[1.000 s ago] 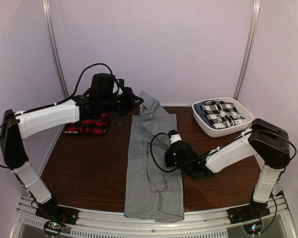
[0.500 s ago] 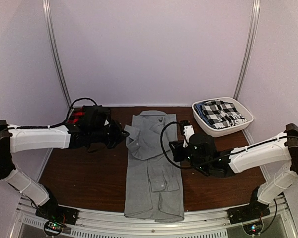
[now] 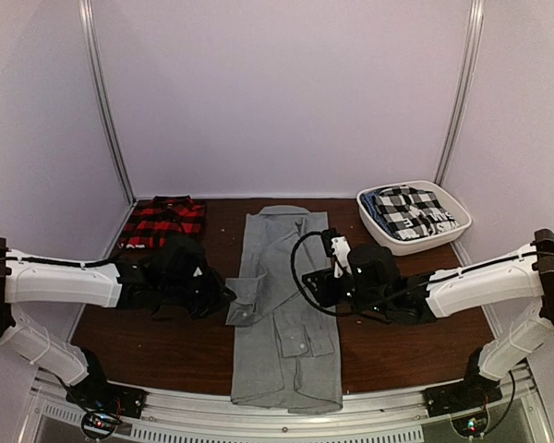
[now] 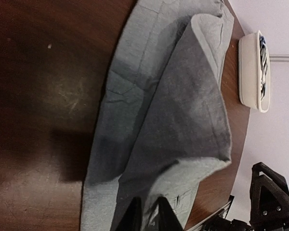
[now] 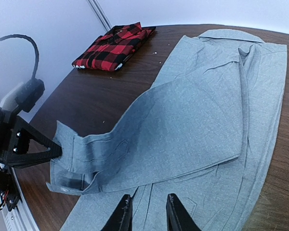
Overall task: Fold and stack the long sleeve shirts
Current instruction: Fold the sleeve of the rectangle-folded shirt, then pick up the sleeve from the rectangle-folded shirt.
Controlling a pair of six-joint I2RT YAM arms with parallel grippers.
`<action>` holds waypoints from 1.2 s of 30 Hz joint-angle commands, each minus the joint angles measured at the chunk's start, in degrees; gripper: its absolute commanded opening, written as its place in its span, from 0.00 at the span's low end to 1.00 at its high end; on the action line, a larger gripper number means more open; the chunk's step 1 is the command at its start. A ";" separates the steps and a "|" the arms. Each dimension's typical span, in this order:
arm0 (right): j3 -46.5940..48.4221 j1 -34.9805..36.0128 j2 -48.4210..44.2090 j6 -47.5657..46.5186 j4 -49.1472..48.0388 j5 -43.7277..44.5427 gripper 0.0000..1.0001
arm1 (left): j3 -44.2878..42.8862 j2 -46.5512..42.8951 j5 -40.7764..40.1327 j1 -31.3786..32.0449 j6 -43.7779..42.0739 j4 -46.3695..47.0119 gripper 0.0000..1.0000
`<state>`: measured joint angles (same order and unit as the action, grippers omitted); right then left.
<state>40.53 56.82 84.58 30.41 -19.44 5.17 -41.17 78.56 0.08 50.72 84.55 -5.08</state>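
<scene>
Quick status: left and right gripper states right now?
Left gripper: closed, pinching a fold of the grey shirt.
Right gripper: open above the grey shirt, holding nothing.

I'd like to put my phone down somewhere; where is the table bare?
The brown wooden table is bare near the front rail on both sides of the light grey cloth button-up shirt, and at the back between it and the folded red-and-black plaid shirt. The middle is crowded: both arms reach over the grey shirt there.
</scene>
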 commanded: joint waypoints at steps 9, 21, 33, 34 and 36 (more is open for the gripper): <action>2.16 -0.13 1.62 -0.79 2.26 -4.50 0.26 | 3.88 -12.24 -11.07 -0.55 -20.56 -14.82 0.67; 2.49 -0.28 -1.43 -2.65 5.07 -2.83 0.28 | -5.93 0.32 -4.02 4.88 -41.87 -22.26 0.65; 0.28 -2.09 -7.99 -1.41 6.16 -2.06 0.31 | -10.25 13.25 1.29 5.92 -46.08 -26.45 0.58; -0.06 -2.21 -8.55 -1.07 5.98 -1.80 0.31 | -10.31 13.80 1.85 6.06 -46.26 -26.36 0.58; -0.66 -2.47 -9.94 -0.59 5.66 -0.84 0.31 | -10.63 14.92 1.77 6.59 -46.74 -26.38 0.57</action>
<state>41.50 55.07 77.49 28.80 -13.80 1.98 -49.76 91.57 -0.12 56.42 40.21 -30.59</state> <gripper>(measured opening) 0.309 0.577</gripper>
